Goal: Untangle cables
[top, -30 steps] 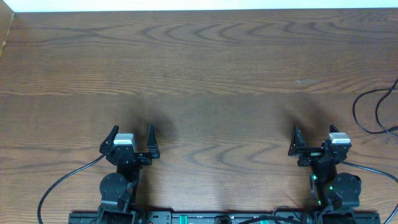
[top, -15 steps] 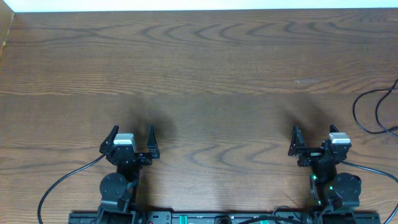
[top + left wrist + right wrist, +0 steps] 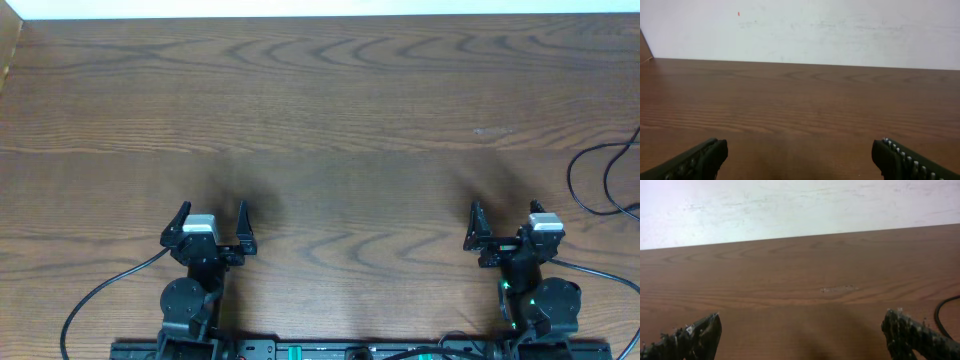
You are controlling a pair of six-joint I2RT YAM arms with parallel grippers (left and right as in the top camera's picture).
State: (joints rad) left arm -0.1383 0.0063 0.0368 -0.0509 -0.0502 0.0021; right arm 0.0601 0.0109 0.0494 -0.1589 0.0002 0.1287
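Note:
No thin white cord shows in any view; the black cables are in view. My left gripper rests at the near left of the wooden table, open and empty; its fingers stand wide apart in the left wrist view. My right gripper rests at the near right, also open and empty, with its fingers wide apart in the right wrist view.
A thicker black robot cable loops on the table at the right edge and also shows in the right wrist view. Another black cable curves from the left arm's base. A white wall lies beyond the far edge.

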